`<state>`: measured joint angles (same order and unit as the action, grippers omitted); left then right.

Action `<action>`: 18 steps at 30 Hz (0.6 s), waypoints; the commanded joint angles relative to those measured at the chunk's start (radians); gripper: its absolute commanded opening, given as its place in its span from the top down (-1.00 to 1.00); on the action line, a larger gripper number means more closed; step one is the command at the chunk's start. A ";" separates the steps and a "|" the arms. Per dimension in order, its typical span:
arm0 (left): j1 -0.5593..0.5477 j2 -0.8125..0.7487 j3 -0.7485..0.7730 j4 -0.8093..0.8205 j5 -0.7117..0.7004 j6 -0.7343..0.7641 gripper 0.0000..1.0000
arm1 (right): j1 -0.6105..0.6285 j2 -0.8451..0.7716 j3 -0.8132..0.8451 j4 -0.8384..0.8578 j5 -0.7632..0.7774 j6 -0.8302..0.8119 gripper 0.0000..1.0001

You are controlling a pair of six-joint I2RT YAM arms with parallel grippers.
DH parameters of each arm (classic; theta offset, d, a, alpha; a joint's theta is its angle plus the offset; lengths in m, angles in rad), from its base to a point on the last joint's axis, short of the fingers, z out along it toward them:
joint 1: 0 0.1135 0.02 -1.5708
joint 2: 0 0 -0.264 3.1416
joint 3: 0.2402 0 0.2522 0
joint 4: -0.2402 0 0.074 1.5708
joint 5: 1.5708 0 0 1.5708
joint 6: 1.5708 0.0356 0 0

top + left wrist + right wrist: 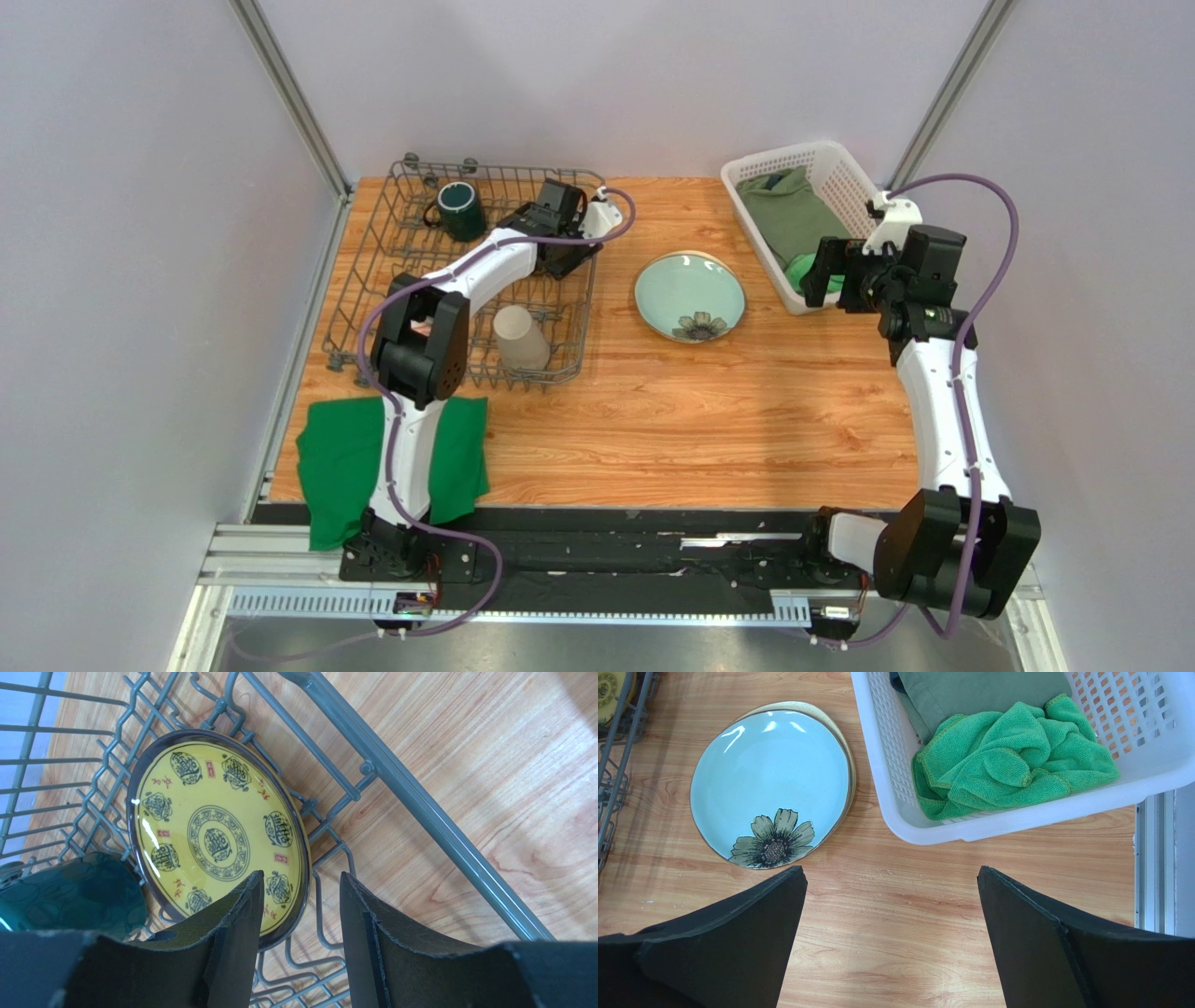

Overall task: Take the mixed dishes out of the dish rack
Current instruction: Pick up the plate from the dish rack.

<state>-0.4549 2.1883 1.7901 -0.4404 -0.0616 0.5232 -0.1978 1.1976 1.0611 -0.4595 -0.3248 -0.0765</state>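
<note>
The dark grey wire dish rack [368,280] stands at the back left. It holds a dark green mug [460,210], a beige cup [519,338] and a yellow patterned plate [210,833] lying flat by the mug [70,896]. My left gripper [561,207] is open inside the rack's back right corner. In its wrist view the gripper [300,882] hangs over the plate's near rim, touching nothing. The pale teal plate [689,296] lies on the table with a cream rim [848,763] showing under it. My right gripper [892,882] is open and empty over bare wood, right of the teal plate [770,787].
A white lattice basket [842,175] with green cloths [1011,759] stands at the back right, close to my right gripper [831,275]. A green cloth [337,462] lies at the front left under the left arm. The rack's raised side bar [393,777] runs right of the left fingers.
</note>
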 commanded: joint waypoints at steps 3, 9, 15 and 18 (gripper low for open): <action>0.001 0.024 0.045 0.038 0.002 0.015 -0.04 | -0.003 0.008 0.022 0.016 0.000 -0.016 -0.98; -0.001 0.040 0.054 0.052 -0.018 0.027 -0.02 | -0.003 0.010 0.022 0.015 0.003 -0.017 -0.98; 0.001 0.062 0.055 0.069 -0.038 0.049 0.05 | -0.002 0.013 0.022 0.016 0.006 -0.019 -0.98; 0.001 0.070 0.060 0.075 -0.050 0.057 0.11 | -0.002 0.014 0.022 0.016 0.007 -0.019 -0.98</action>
<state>-0.4549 2.2425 1.8095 -0.4057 -0.0917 0.5507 -0.1978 1.2106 1.0615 -0.4599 -0.3241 -0.0795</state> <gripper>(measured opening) 0.462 0.989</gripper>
